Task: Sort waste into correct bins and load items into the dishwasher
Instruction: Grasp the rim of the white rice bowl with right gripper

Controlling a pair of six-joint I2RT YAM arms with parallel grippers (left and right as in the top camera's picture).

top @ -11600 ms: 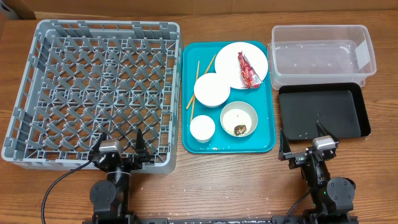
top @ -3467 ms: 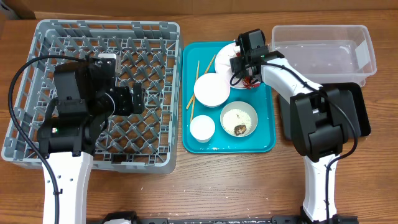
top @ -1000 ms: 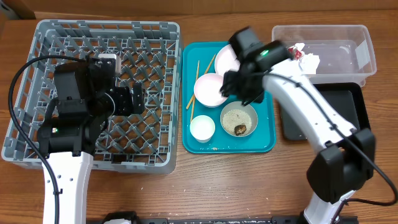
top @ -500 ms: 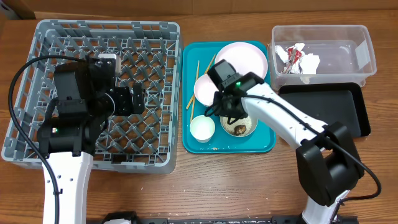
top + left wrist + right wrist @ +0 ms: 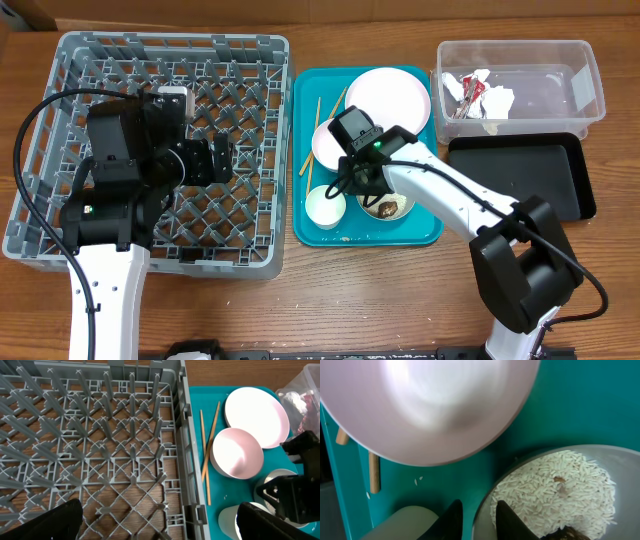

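Note:
My right gripper (image 5: pixel 357 183) (image 5: pixel 479 505) straddles the left rim of the white bowl (image 5: pixel 560 490) holding rice grains and a brown lump (image 5: pixel 387 209). One finger is inside the bowl and one outside, and a thin strip of teal shows between the outer finger and the rim. An empty bowl (image 5: pixel 427 405), the cup (image 5: pixel 325 205), the plate (image 5: pixel 388 97) and the chopsticks (image 5: pixel 315 140) lie on the teal tray (image 5: pixel 430 235). The red wrapper (image 5: pixel 470 90) and tissue (image 5: pixel 497 100) lie in the clear tub (image 5: pixel 590 75). My left gripper (image 5: pixel 215 160) (image 5: pixel 157 527) hangs wide open over the dish rack (image 5: pixel 60 130).
The black tray (image 5: pixel 520 175) sits in front of the clear tub at the right. The rack's right wall (image 5: pixel 186 460) runs close along the teal tray's left edge. A few loose rice grains (image 5: pixel 418 480) lie on the teal tray.
My right arm swung left from the front of the black tray down to the rice bowl, and its jaws narrowed around the rim. The left arm rose and moved forward.

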